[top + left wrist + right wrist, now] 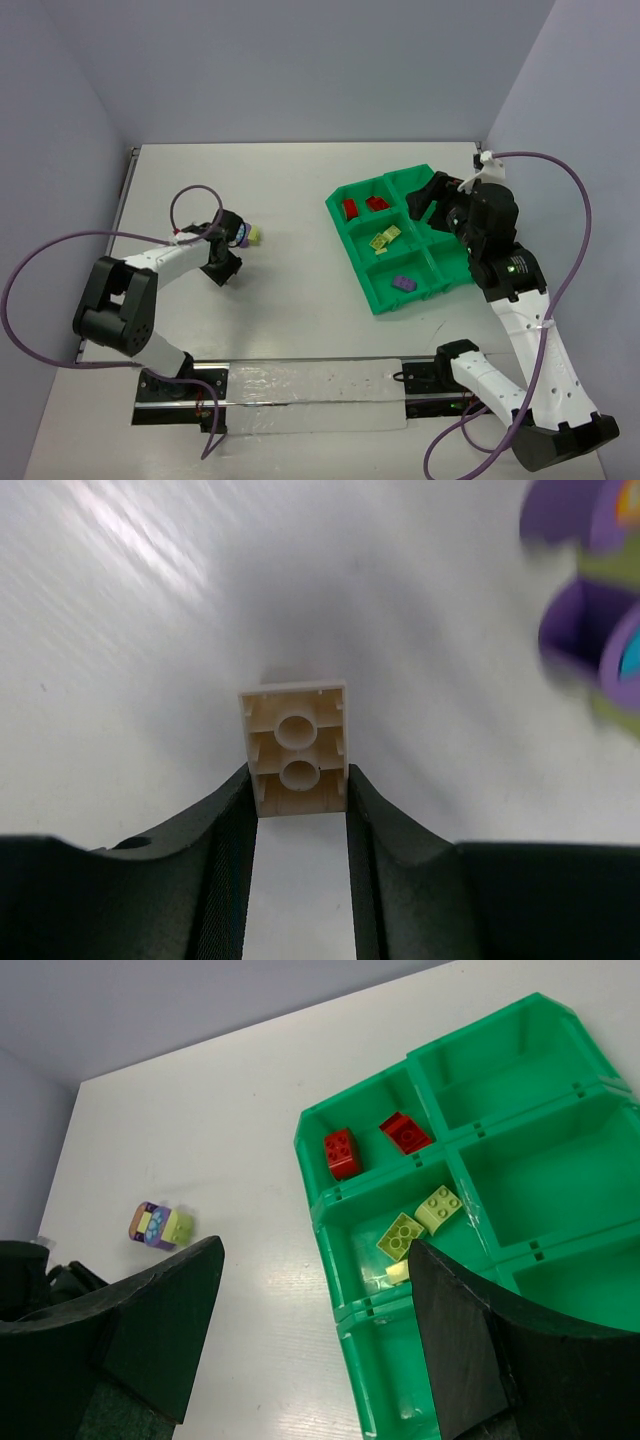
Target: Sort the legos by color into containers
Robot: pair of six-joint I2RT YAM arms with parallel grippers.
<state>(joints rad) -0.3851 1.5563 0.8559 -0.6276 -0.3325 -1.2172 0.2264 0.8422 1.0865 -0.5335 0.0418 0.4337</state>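
Observation:
In the left wrist view a cream brick (pixel 295 745) is held underside up over the white table, and my left gripper (pixel 298 780) is shut on it, both fingers pressed to its sides. A purple and yellow-green piece (pixel 595 630) lies close by, to the upper right. From above, the left gripper (pixel 225 242) stands beside that piece (pixel 248 235). The green tray (pixel 341 226) holds two red bricks (pixel 351 208), yellow-green bricks (pixel 385 238) and a purple brick (pixel 403 284), each colour in its own compartment. My right gripper (pixel 315 1250) hangs open above the tray with nothing in it.
The right arm (pixel 505 265) leans over the tray's right side. Grey walls close the table at the back and on both sides. A metal rail (pixel 300 385) runs along the near edge between the arm bases. Purple cables loop off both arms.

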